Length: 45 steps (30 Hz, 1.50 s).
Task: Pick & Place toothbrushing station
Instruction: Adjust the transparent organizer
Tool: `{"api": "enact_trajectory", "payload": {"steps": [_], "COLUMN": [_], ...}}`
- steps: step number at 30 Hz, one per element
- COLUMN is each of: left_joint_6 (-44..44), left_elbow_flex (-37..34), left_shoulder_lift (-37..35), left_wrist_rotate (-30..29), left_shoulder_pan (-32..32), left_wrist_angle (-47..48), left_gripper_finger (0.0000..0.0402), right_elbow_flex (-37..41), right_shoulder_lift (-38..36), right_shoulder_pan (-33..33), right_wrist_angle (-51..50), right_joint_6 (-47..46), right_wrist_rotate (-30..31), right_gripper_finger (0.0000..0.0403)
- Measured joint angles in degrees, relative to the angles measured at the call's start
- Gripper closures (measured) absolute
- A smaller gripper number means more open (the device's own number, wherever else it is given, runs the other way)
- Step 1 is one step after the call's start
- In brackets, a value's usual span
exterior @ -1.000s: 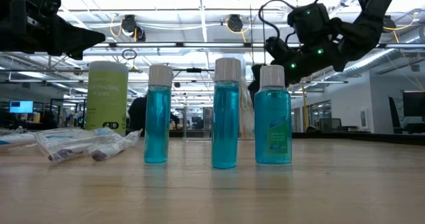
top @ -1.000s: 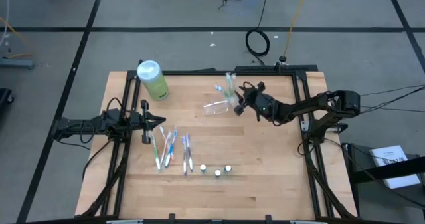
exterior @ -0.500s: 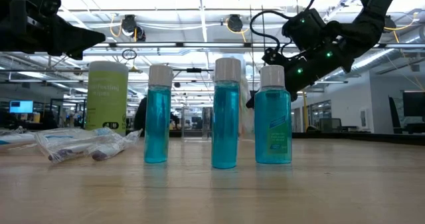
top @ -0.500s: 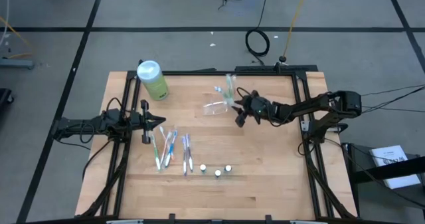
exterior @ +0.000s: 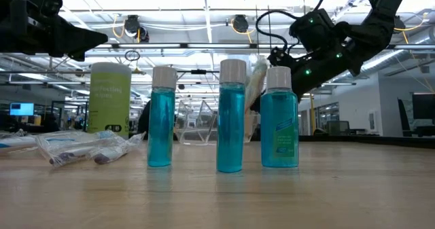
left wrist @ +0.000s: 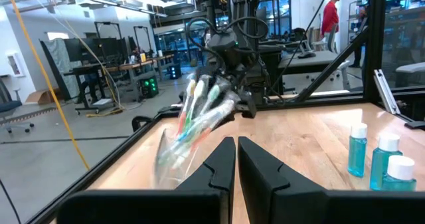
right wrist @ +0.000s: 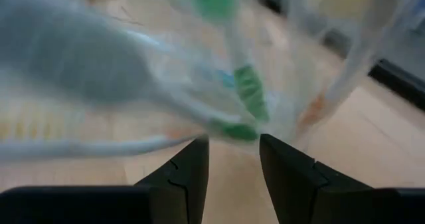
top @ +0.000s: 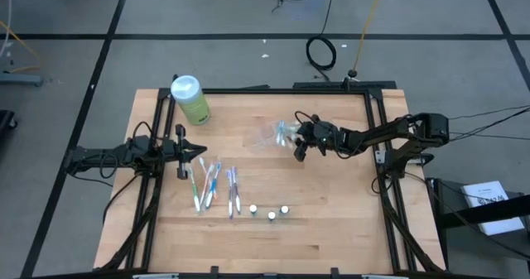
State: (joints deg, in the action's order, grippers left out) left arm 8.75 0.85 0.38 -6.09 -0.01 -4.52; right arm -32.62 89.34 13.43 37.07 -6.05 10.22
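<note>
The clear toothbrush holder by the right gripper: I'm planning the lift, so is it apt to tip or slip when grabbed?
Probably tippy: the toothbrushing station leans, and its toothbrushes stick out well above it. Its smooth clear plastic walls look light and possibly slippery. The right gripper is at its edge with its fingers apart; a firm hold isn't evident.

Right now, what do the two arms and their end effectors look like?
Both arms are dark, jointed and slim, with black cables along them. The left end effector has two flat black fingers. The right end effector matches it, and small green lights glow near its wrist.
</note>
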Motion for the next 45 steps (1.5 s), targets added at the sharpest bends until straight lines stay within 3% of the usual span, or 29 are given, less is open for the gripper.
{"api": "enact_trajectory", "payload": {"steps": [16,20,26,30,37,45], "left_joint_6": [0.0,0.0,0.0,0.0,0.0,0.0], "left_elbow_flex": [0.0,0.0,0.0,0.0,0.0,0.0], "left_shoulder_lift": [0.0,0.0,0.0,0.0,0.0,0.0], "left_wrist_rotate": [0.0,0.0,0.0,0.0,0.0,0.0], "left_shoulder_pan": [0.0,0.0,0.0,0.0,0.0,0.0], "left_wrist_angle": [0.0,0.0,0.0,0.0,0.0,0.0], "left_gripper_finger": [0.0376,0.0376,0.0376,0.0376,0.0376,0.0376], "right_elbow_flex": [0.0,0.0,-0.1,-0.1,3.4,14.3], "right_shoulder_lift": [0.0,0.0,0.0,-4.2,-20.8,-43.3], "right_shoulder_pan": [0.0,0.0,0.0,1.2,4.0,4.2], "right_wrist_angle": [3.6,5.4,9.0,10.1,-0.1,-6.3], "right_joint_6": [1.4,2.2,3.4,2.0,-0.8,-0.3], "right_wrist_rotate": [-0.7,-8.0,-25.0,-34.5,-33.2,-19.4], "right_gripper_finger": [0.0277,0.0277,0.0277,0.0277,0.0277,0.0277]}}
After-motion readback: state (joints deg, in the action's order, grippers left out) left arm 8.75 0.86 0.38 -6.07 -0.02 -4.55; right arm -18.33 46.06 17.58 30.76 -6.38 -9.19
